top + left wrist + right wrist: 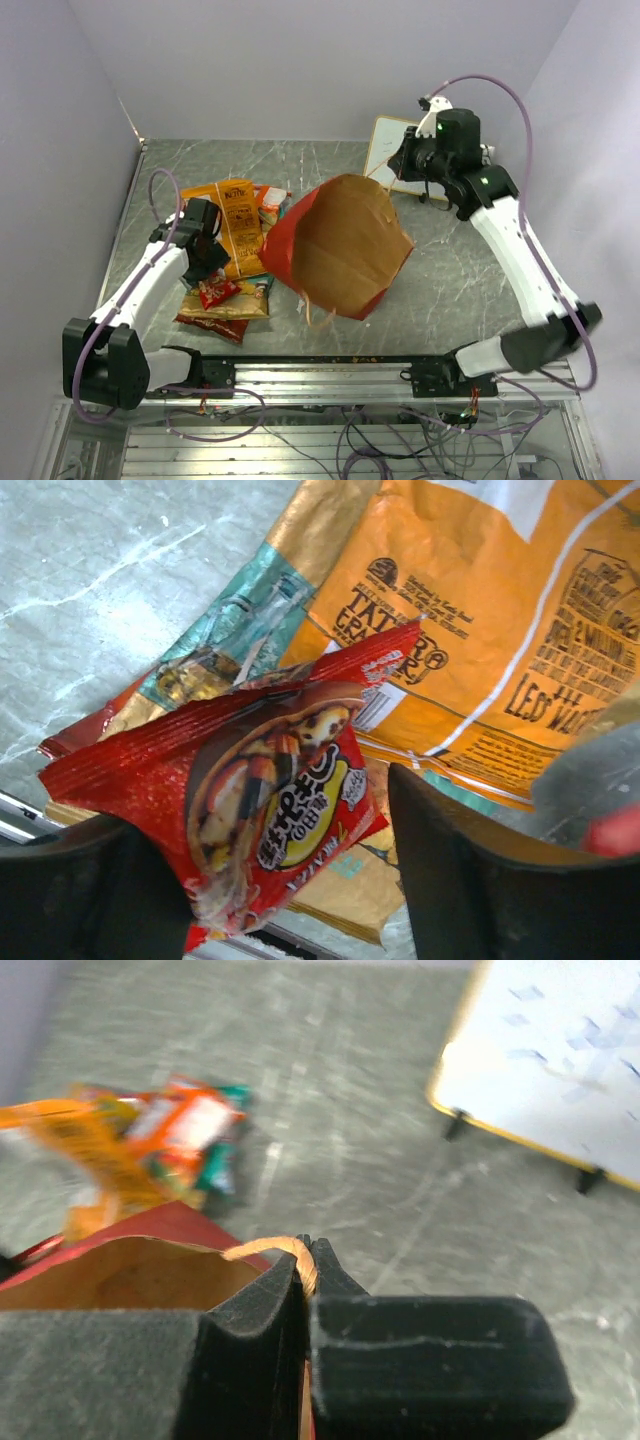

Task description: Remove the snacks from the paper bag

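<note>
1. Paper bag (345,245): red outside, brown kraft inside; mid-desk (460,275), tipped so the open mouth faces up and toward the near edge

2. Right jaws: pressed fully together on the bag's thin tan cord handle (290,1250), at the bag's far rim, which stands raised

3. Left jaws: spread wide, one on either side of a small red packet (260,800); contact with it cannot be told; the packet lies on top of the snack pile

4. Snacks, all on the desk left of the paper bag:
- large yellow-orange bag (235,225), just beside the bag's red side
- orange-teal packs (272,198), by the paper bag's far-left corner
- gold-and-teal packet (215,655), under the red packet
- dark red bag (212,322), lowest and nearest the front edge

5. Whiteboard (385,150): far right of the desk, behind the right arm
</note>
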Robot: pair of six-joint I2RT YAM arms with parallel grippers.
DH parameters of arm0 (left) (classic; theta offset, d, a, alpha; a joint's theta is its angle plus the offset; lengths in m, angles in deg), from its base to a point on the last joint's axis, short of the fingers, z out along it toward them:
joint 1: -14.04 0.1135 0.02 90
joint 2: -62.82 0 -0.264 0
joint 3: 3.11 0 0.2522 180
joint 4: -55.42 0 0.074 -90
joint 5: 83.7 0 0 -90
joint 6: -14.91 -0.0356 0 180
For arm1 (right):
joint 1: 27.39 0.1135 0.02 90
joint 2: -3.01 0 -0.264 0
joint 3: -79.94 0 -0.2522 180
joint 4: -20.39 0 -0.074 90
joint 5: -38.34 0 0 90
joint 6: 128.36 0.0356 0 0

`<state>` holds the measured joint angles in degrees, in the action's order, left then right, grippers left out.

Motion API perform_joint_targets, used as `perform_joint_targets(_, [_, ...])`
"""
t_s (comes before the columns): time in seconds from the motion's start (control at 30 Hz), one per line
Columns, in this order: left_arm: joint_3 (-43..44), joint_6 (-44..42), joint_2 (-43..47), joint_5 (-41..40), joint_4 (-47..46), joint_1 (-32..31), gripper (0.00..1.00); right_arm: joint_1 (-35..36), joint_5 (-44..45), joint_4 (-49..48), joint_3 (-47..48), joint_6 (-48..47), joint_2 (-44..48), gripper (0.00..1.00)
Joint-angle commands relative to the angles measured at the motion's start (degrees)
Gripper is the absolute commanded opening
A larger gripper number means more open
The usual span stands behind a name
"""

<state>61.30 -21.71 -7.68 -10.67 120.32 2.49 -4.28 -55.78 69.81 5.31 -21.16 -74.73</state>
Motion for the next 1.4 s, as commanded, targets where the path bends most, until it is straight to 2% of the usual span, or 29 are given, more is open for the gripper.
perform_joint_targets(0.0, [4.00,-1.94,2.47,2.40,0.22,0.30,0.83,-8.70,6.00,7.58,2.84,2.67,-6.35,0.00])
perform_joint_targets(0.1, [6.47,-3.98,3.76,2.22,1.22,0.30,0.99,-14.24,4.00,6.98,-0.30,1.34,-5.18,0.00])
perform_joint_targets(0.37, [11.75,-8.04,4.57,2.72,2.39,0.30,0.99,-16.12,10.06,7.51,-6.27,-1.74,-0.76,0.00])
perform_joint_targets(0.7, [19.37,-10.48,1.14,5.16,3.46,0.30,0.99,-16.17,4.58,6.41,-6.08,-4.63,0.63,0.01])
perform_joint_targets(0.93, [21.68,-8.88,1.06,5.34,5.46,0.30,0.98,-16.22,2.06,7.12,-4.63,-4.33,2.06,0.16])
perform_joint_targets(1.37, [27.14,-5.23,2.14,-1.70,11.91,0.30,1.00,-16.17,-2.81,8.15,-0.44,-5.94,4.70,0.56])
